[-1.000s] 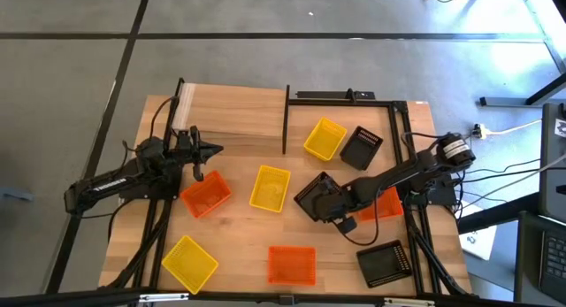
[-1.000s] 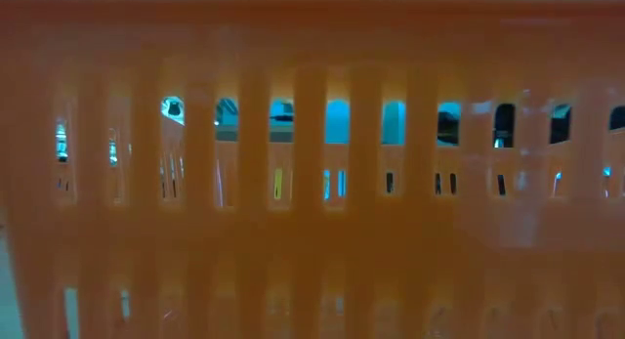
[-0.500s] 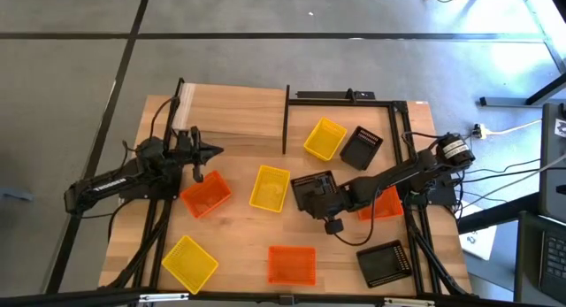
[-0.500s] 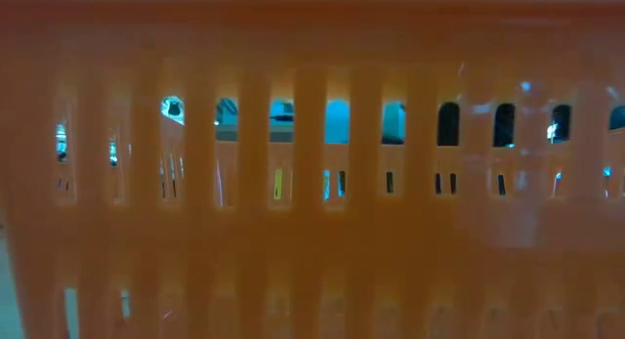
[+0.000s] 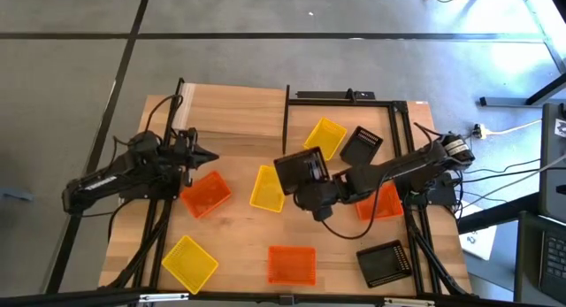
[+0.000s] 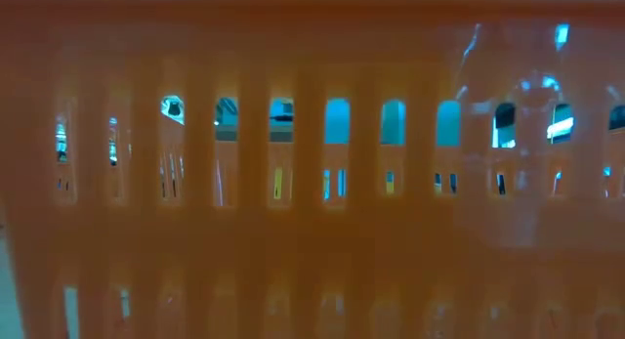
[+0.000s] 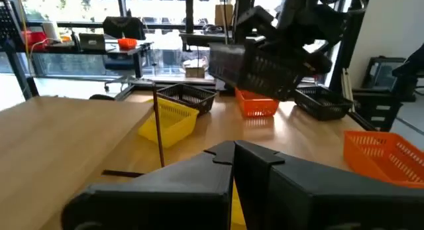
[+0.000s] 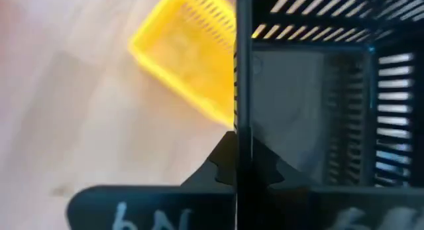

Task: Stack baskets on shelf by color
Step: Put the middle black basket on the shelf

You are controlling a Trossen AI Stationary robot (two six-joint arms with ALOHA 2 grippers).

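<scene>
The right pincer is clamped on the wall of a black basket, a shallow rectangular mesh tray with slotted sides, and holds it tilted above the middle of the bench. In the left wrist view the same black basket hangs clear of the wood, well above the baskets lying beyond it. In the right wrist view its dark slotted wall fills one side, with the fingers pressed together along its rim.

Below and just beside the lifted tray lies a yellow basket. Another yellow one sits near the shelf, a raised board of light wood at the far side of the bench, with a second black basket just beside it. A third yellow basket lies at the near left corner. Orange baskets lie at the left, at the near edge, and partly under the right arm. A third black basket rests at the near right.

The left pincer hovers over the left part of the bench, fingers pressed together, holding nothing.

The bench is light wood on a black frame, standing on a grey floor. The low view is filled by an orange slotted wall. The left wrist view shows windows and desks beyond.
</scene>
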